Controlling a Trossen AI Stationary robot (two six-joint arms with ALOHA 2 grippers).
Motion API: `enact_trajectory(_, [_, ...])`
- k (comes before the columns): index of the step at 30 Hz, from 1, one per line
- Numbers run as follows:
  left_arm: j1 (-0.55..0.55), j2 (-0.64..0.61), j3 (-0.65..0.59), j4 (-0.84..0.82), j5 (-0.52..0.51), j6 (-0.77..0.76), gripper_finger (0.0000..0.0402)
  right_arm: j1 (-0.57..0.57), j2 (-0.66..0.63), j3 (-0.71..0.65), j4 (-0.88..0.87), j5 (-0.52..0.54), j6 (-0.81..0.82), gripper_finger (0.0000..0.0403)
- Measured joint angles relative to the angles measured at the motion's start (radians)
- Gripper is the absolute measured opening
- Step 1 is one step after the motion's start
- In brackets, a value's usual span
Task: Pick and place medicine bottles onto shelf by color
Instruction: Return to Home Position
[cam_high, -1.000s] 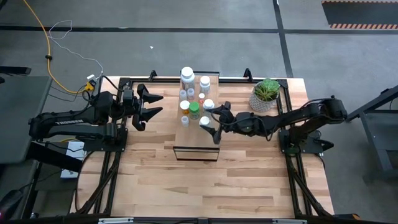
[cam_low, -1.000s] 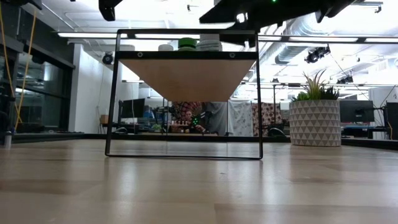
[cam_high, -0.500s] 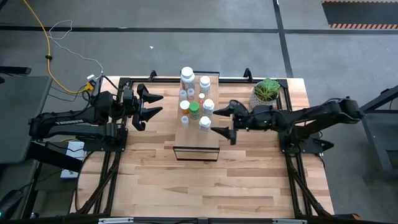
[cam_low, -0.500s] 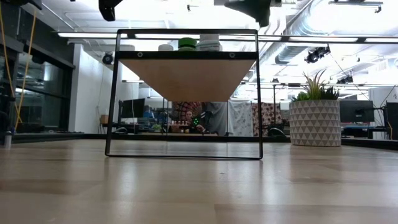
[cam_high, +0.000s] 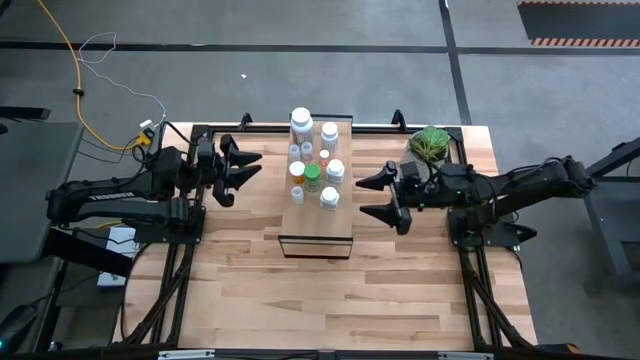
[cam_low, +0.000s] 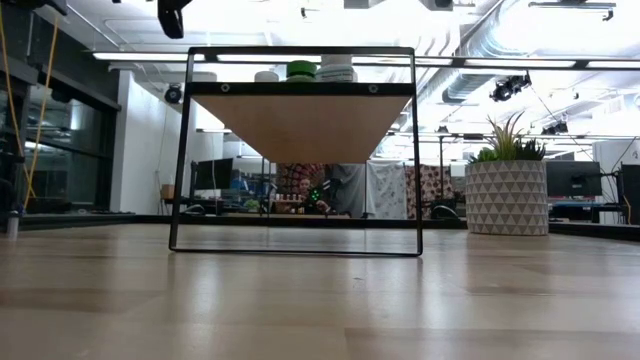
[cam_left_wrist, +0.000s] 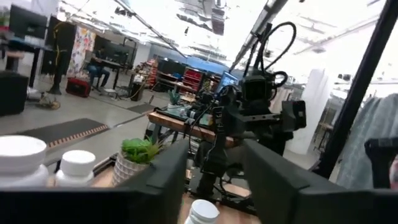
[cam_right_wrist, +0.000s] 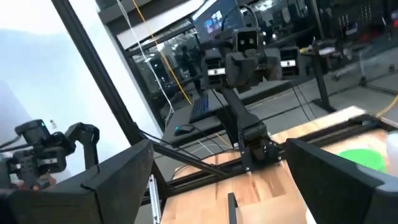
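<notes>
The shelf (cam_high: 315, 228) is a pale-wood plank on a thin black frame, standing mid-table; it also shows in the low view (cam_low: 300, 125). Several medicine bottles stand upright on its far half: a big clear one with a white cap (cam_high: 301, 123), a green one (cam_high: 313, 178), a small orange one (cam_high: 323, 157) and white ones (cam_high: 329, 197). My right gripper (cam_high: 360, 197) is open and empty, just right of the shelf, pointing at it. My left gripper (cam_high: 258, 166) is open and empty, left of the shelf.
A potted green plant (cam_high: 429, 148) in a patterned white pot (cam_low: 506, 197) stands at the far right of the table, behind my right arm. The striped wooden tabletop (cam_high: 330, 300) lies bare on the near side of the shelf.
My right gripper has drawn back from the white bottles on the shelf toward the table's right edge, staying open and empty. It now stands off the shelf's right side and has almost left the low view. The bottles stand as before.
</notes>
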Motion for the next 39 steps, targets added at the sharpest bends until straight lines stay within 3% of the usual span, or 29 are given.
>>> enact_trajectory(4, [0.0, 0.0, 0.0, 0.0, 0.062, 0.001, 0.0037, 0.0, 0.004, 0.0, -0.008, 0.0, 0.049, 0.0355])
enact_trajectory(6, [0.0, 0.0, 0.0, 0.0, 0.099, 0.016, 0.0013, 0.0, 0.004, 0.0, -0.015, 0.001, 0.07, 0.0355])
enact_trajectory(12, [0.0, -0.022, -0.001, -0.001, 0.144, 0.073, 0.0003, 0.0, 0.004, 0.0, -0.014, 0.031, 0.075, 0.0353])
enact_trajectory(16, [0.0, -0.056, -0.086, 0.048, 0.182, 0.056, 0.0001, 0.0, 0.004, 0.0, -0.014, 0.05, 0.084, 0.0329])
enact_trajectory(24, [0.0, -0.156, -0.325, 0.164, 0.183, -0.045, 0.0, 0.0, 0.004, 0.0, -0.014, 0.058, 0.126, 0.0214])
enact_trajectory(32, [0.0, -0.266, -0.449, 0.164, 0.184, -0.102, 0.0, -0.003, -0.041, 0.0, -0.022, 0.06, 0.121, 0.0018])
enact_trajectory(39, [-0.014, -0.404, -0.523, 0.102, 0.177, -0.17, 0.0, 0.002, -0.133, 0.0, -0.061, 0.152, 0.118, 0.0013])
